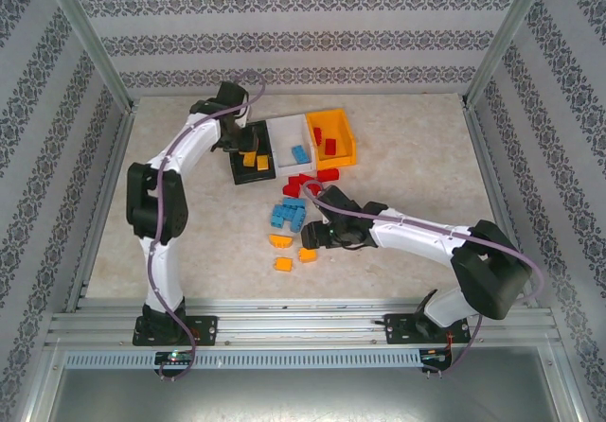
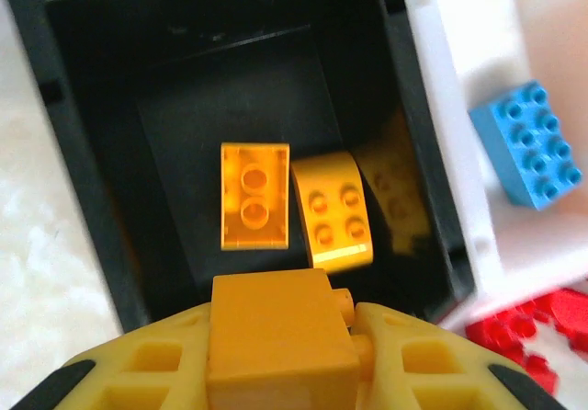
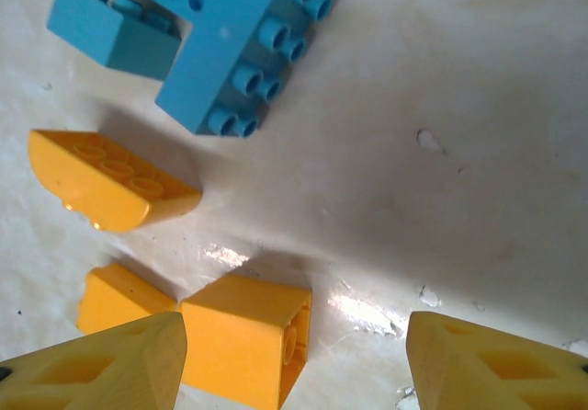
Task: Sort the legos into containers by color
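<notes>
Left claw [image 2: 281, 341]: is gripping an orange brick [image 2: 274, 313] and hanging over the black bin [image 2: 83, 153].
Black bin: is holding two loose orange bricks [image 2: 254, 196] lying side by side on its floor.
White bin [image 2: 457, 153]: is sitting against the black bin, holding a blue brick [image 2: 530, 143].
Orange bin [image 1: 347, 133]: is holding red bricks [image 1: 330, 147].
Right claw [image 3: 294, 373]: is standing open low over the table [image 1: 407, 157], with a yellow-orange block [image 3: 243, 341] lying between its fingers, just beside one of them.
Table: is carrying a blue cluster [image 1: 287, 216] and a red pile [image 1: 303, 184] near the bins.
</notes>
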